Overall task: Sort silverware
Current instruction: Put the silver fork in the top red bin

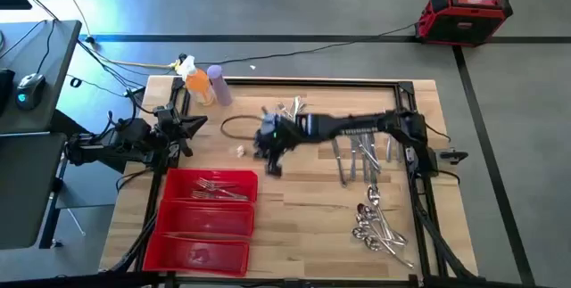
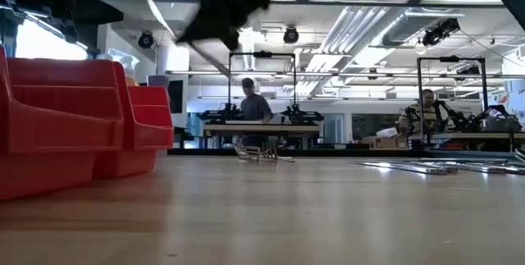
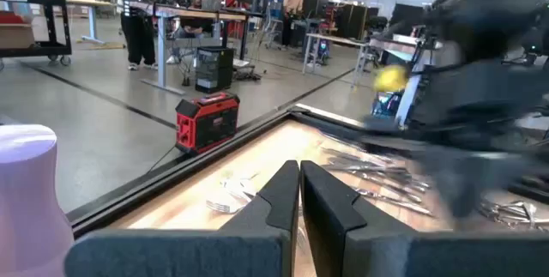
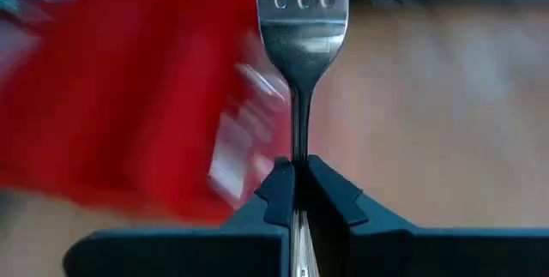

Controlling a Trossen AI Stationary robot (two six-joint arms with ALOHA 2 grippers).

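Right pincer (image 4: 296, 193) is pinching a fork (image 4: 300, 20) by its thin handle, with both dark fingers pressed against the metal and the tines pointing away from the wrist. In the high view this pincer (image 1: 270, 150) is over the middle of the worktop (image 1: 303, 212), just beyond the far end of the red tray (image 1: 207, 224), and the right arm reaches to it across the worktop from the right side. In the low view it is above the surface, not touching it.

Left pincer (image 3: 299, 193) has its fingers pressed together with nothing between them. In the high view it (image 1: 192, 126) waits at the left side of the worktop, near the orange bottle (image 1: 200, 84) and the purple bottle (image 1: 219, 87).

The red tray has three compartments, and some forks (image 1: 217, 188) lie already in the far compartment. More silverware lies on the bare wood: a small pile (image 1: 291, 108) at the far edge, a group of long pieces (image 1: 359, 156) under the right arm, and a heap of spoons (image 1: 373, 223) near the right front corner.

Beyond the worktop, in the low view, a person (image 2: 252, 101) is at another table in the room.
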